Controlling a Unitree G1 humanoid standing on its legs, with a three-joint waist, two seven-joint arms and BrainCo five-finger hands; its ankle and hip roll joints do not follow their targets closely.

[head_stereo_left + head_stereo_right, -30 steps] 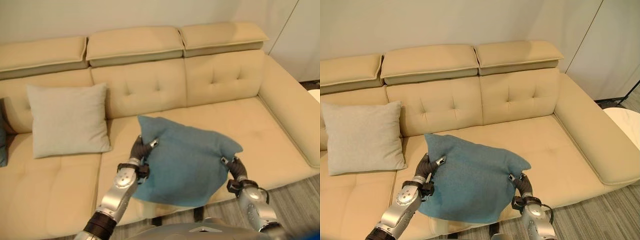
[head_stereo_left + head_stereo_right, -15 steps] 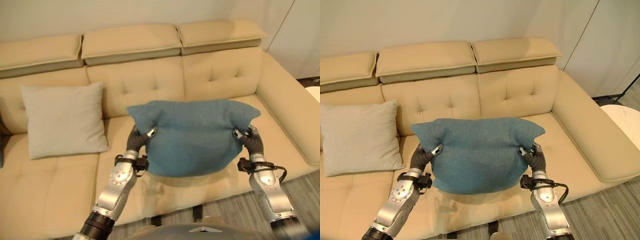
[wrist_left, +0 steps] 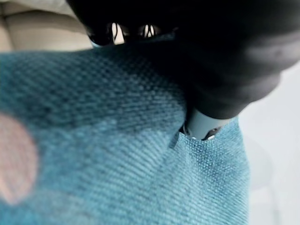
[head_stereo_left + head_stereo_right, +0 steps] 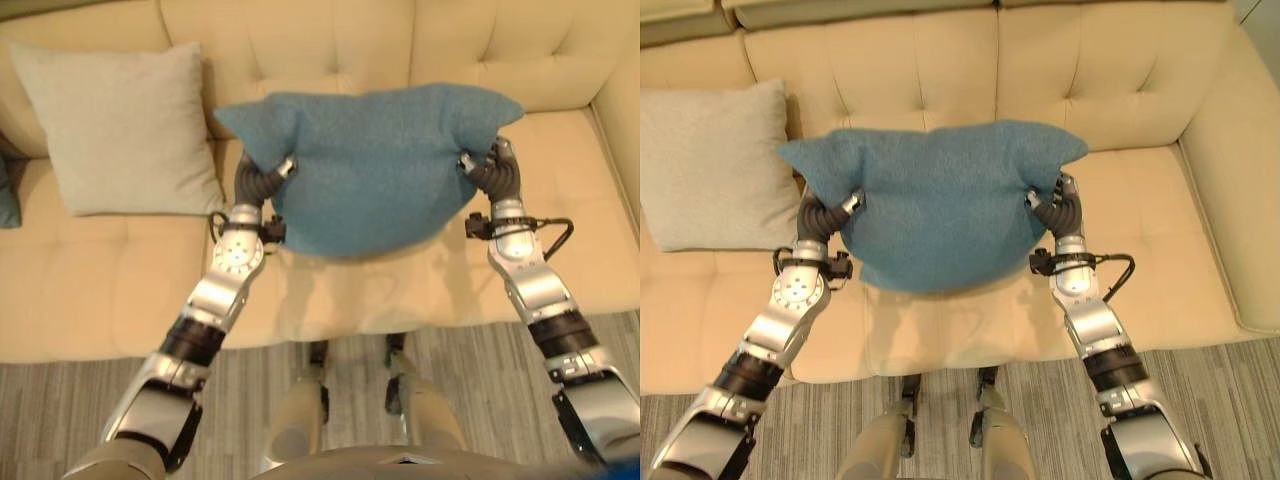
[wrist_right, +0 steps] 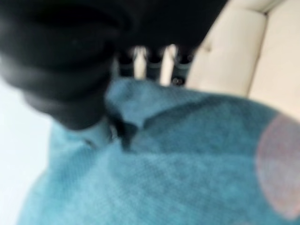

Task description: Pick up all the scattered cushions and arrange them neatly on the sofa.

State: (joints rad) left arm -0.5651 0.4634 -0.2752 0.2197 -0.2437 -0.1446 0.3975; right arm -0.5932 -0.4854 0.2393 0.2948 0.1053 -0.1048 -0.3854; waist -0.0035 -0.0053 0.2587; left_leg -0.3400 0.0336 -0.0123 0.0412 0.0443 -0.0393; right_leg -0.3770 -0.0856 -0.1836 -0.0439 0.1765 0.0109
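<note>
A teal cushion [image 4: 375,165] hangs in the air above the middle seat of the beige sofa [image 4: 90,290], held by its two upper corners. My left hand [image 4: 256,182] is shut on its left corner and my right hand [image 4: 494,171] is shut on its right corner. Up close, the left wrist view has the teal weave [image 3: 108,154] pinched under the thumb, and the right wrist view shows the cushion cloth [image 5: 187,159] bunched in my fingers. A light grey cushion [image 4: 118,125] leans upright against the backrest on the left seat.
The edge of a dark blue cushion [image 4: 8,195] peeks in at the far left of the sofa. The sofa's right arm [image 4: 1240,200] rises on the right. Grey striped floor [image 4: 60,400] runs along the sofa's front edge.
Both hands have carried the teal cushion up and forward over the seat, level now. The camera has tilted down, so the sofa's headrests have left the picture and the floor has come in.
</note>
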